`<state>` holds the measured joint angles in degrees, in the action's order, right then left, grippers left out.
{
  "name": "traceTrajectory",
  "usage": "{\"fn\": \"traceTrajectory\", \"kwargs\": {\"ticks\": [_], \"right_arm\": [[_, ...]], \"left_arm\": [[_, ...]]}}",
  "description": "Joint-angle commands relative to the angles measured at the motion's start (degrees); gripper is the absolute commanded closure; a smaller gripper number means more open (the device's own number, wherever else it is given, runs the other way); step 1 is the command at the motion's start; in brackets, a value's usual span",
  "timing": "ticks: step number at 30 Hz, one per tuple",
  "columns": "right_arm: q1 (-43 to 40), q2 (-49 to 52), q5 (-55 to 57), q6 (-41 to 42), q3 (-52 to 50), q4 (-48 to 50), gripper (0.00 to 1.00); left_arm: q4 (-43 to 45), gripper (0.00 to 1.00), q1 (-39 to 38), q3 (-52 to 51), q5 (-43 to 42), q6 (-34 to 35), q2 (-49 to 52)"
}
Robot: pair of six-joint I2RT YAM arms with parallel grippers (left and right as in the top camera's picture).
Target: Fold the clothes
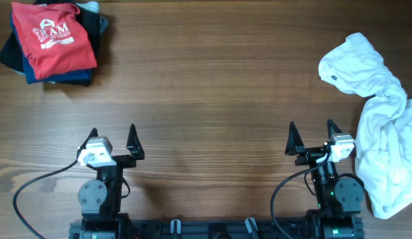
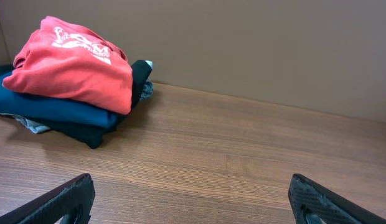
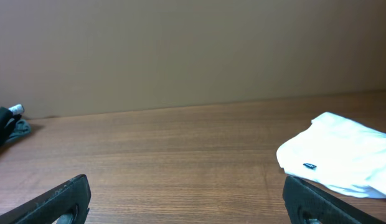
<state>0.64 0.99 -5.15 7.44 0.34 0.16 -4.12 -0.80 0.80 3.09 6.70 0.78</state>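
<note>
Lying bunched on brown wooden desk (image 1: 212, 99), large white cotton T-shirt (image 1: 379, 133) is risking tangling if pinched through several layers; left end effector (image 1: 113, 133), right end effector (image 1: 311, 129) are gaping, empty.

Looks like a robotics lab bench, probably not a home: wide brown wood-grain counter (image 1: 206, 93), plain tan backing wall (image 3: 180, 50), black mounting rail (image 1: 212, 230) along the near edge carrying the left arm base (image 1: 94, 196) and right arm base (image 1: 345, 194), loose black cable (image 1: 26, 189) looped over the wood.
</note>
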Motion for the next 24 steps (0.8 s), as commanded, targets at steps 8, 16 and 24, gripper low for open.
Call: {"fn": "traceTrajectory", "kwargs": {"ticks": [8, 16, 24], "right_arm": [[0.09, -0.20, -0.90, 0.42, -0.02, 0.17, 0.00], [0.09, -0.20, -0.90, 0.42, -0.02, 0.20, 0.00], [0.09, -0.20, -0.92, 0.42, -0.02, 1.42, 0.00]], "left_arm": [[0.26, 0.00, 0.26, -0.44, -0.87, -0.28, -0.50], [0.26, 0.00, 0.26, -0.44, -0.87, -0.31, -0.50], [0.44, 0.00, 0.26, -0.44, -0.87, -0.31, -0.50]]}}
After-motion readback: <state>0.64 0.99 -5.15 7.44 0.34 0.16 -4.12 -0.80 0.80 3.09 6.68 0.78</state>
